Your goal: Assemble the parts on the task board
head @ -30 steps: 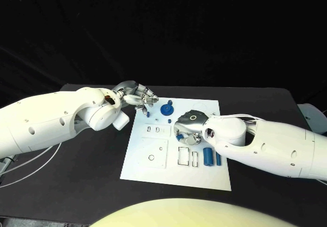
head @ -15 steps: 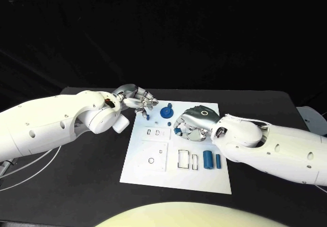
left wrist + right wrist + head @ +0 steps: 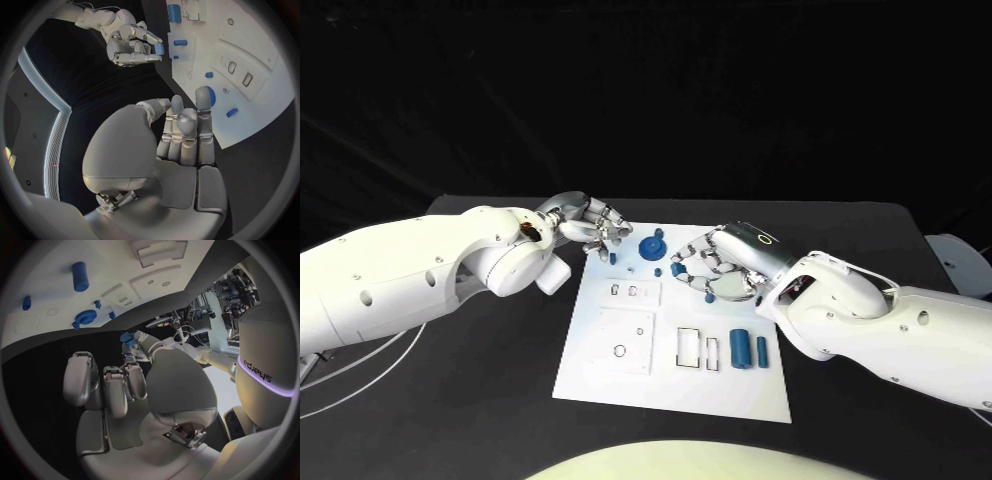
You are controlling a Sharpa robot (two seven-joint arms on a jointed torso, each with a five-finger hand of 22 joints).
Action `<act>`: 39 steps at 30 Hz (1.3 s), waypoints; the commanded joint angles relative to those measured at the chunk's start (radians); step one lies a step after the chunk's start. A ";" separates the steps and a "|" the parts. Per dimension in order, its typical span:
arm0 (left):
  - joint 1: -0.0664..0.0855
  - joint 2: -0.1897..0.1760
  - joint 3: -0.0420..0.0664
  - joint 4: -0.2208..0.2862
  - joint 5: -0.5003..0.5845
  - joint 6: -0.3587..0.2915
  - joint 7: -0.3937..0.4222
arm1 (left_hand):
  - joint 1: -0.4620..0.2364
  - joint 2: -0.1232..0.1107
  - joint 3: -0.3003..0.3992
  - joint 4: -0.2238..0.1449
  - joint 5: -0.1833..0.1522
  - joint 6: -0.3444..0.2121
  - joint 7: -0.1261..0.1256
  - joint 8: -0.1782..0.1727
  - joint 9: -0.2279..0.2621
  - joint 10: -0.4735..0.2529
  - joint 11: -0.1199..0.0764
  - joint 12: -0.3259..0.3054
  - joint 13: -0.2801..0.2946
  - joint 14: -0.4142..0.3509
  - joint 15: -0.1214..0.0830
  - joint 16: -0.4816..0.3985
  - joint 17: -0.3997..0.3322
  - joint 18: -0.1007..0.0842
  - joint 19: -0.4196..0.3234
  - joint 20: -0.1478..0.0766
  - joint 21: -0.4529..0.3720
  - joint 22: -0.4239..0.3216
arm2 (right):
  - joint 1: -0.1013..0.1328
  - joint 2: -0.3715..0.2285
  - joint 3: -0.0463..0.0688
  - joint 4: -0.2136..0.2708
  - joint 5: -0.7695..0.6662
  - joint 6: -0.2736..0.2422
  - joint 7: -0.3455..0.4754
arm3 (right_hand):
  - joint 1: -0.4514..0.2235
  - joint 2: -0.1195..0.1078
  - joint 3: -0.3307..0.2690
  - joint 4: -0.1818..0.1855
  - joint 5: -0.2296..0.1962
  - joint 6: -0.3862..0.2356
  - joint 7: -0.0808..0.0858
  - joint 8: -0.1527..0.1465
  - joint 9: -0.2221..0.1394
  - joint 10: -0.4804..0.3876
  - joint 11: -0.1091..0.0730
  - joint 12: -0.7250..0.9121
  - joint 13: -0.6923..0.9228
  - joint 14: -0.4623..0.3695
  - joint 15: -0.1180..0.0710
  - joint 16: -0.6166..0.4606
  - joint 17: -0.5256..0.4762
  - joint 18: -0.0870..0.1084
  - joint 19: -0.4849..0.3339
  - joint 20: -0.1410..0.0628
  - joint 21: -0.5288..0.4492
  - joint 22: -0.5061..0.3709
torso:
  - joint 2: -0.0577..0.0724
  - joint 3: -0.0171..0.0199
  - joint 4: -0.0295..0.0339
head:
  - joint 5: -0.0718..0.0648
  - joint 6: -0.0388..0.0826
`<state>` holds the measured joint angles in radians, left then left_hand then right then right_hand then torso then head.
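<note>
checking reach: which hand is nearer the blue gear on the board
Left. The left hand sits just beside the blue gear; the right hand hovers slightly farther off on its other side.

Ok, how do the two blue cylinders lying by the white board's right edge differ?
The thick blue cylinder is wider and darker than the thin blue cylinder. The thin blue cylinder lies nearer the right edge of the white task board. Both lie flat, side by side and parallel.

The place looked like a robotics laboratory: a flat black table (image 3: pixel 473 400) carried a white rectangular task board (image 3: pixel 632 375) under black surroundings, and cluttered equipment racks (image 3: pixel 219 295) stood behind in the right wrist view.
</note>
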<state>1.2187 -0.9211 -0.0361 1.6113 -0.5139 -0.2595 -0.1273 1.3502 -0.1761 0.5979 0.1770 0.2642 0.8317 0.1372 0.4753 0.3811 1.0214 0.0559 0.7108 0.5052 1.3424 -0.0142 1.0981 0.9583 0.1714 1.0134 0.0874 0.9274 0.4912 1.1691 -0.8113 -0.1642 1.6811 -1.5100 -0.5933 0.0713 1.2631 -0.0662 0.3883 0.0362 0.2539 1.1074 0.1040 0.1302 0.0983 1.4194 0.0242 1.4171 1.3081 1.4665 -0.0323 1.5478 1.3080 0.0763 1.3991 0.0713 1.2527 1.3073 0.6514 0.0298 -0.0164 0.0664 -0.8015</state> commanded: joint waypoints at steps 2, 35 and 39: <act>-0.005 -0.003 0.000 0.010 0.004 -0.006 0.059 | 0.018 0.003 0.003 -0.018 -0.005 0.005 0.006 -0.009 -0.011 -0.007 0.005 -0.007 -0.007 -0.013 0.006 -0.013 -0.015 0.013 0.002 0.000 -0.004 0.000 | -0.002 -0.019 0.000 0.026 0.082 -0.086 0.064 | 0.002 -0.011 0.006 -0.003 0.005 0.000 0.006 0.009 0.018 0.004 0.006 0.002 0.063 0.098 -0.003 0.007 0.236 -0.007 0.006 0.002 0.004 0.097 | 0.001 -0.0001 0.0003 | -0.006 0.008; -0.020 -0.002 0.000 0.036 -0.264 -0.006 0.257 | 0.093 0.005 -0.053 -0.142 -0.006 0.065 0.023 -0.080 -0.122 -0.061 0.024 -0.062 -0.110 -0.147 0.023 -0.176 -0.207 0.013 -0.094 0.013 0.047 0.046 | -0.001 -0.038 0.002 0.000 0.430 0.052 0.066 | -0.004 -0.020 -0.004 -0.003 0.064 -0.001 0.009 0.010 0.020 0.008 0.009 0.004 0.069 0.100 0.000 0.012 0.245 -0.009 0.011 0.005 0.012 0.105 | 0.003 -0.0012 0.0034 | -0.025 0.030; -0.020 0.002 0.000 0.036 -0.325 0.003 0.262 | 0.098 0.003 -0.060 -0.150 -0.006 0.068 0.022 -0.086 -0.129 -0.058 0.024 -0.065 -0.117 -0.151 0.023 -0.181 -0.214 0.013 -0.100 0.013 0.053 0.051 | 0.000 -0.034 0.003 -0.009 0.457 0.069 0.064 | -0.004 -0.020 -0.004 -0.003 0.065 -0.001 0.009 0.010 0.020 0.008 0.010 0.004 0.069 0.100 0.000 0.013 0.245 -0.009 0.011 0.005 0.012 0.105 | 0.003 -0.0013 0.0028 | -0.026 0.030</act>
<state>1.1993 -0.9224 -0.0369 1.6440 -0.7563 -0.2755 0.1041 1.4419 -0.1738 0.5427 0.0286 0.2641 0.8951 0.1603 0.3953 0.2526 0.9641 0.0808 0.6499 0.3893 1.1987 0.0068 0.9209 0.7454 0.1713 0.9210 0.1011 0.9759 0.5410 1.1687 -0.8477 -0.1620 1.6751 -1.0964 -0.5658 0.1288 1.2544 -0.0841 0.3906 0.0333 0.3135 1.0978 0.1127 0.1380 0.1002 1.4257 0.0305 1.4170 1.3077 1.4665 -0.0323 1.5556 1.3075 0.0763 1.4024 0.0749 1.2635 1.3077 0.6545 0.0285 -0.0131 0.0413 -0.7718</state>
